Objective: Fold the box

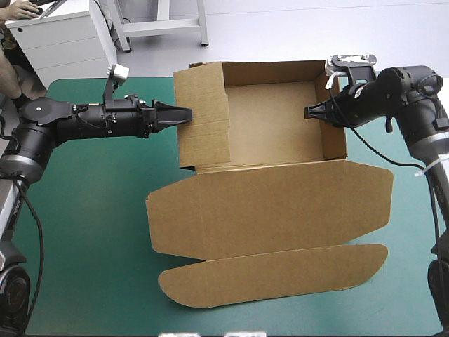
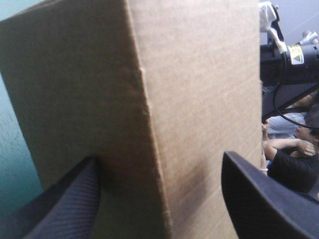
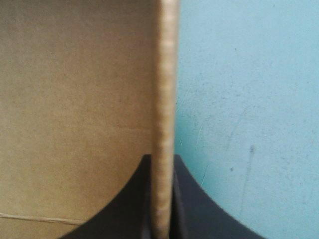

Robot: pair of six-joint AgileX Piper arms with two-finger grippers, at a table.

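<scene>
The box [image 1: 273, 123] lies open between both arms.
The left gripper [image 1: 186, 114] meets its 9 o'clock wall, the right gripper [image 1: 309, 111] its 3 o'clock wall; the lid [image 1: 280, 210] lies flat toward 6 o'clock.

Table [image 1: 91, 232] with teal-green cover, far edge near the top of the high view. Directly on it: brown box [image 1: 270, 123], one piece. Tray part, walls raised, toward far edge, right of centre. Lid [image 1: 273, 207] flat on cover nearer. Tuck flap [image 1: 273, 275] flat, close to near edge.
</scene>
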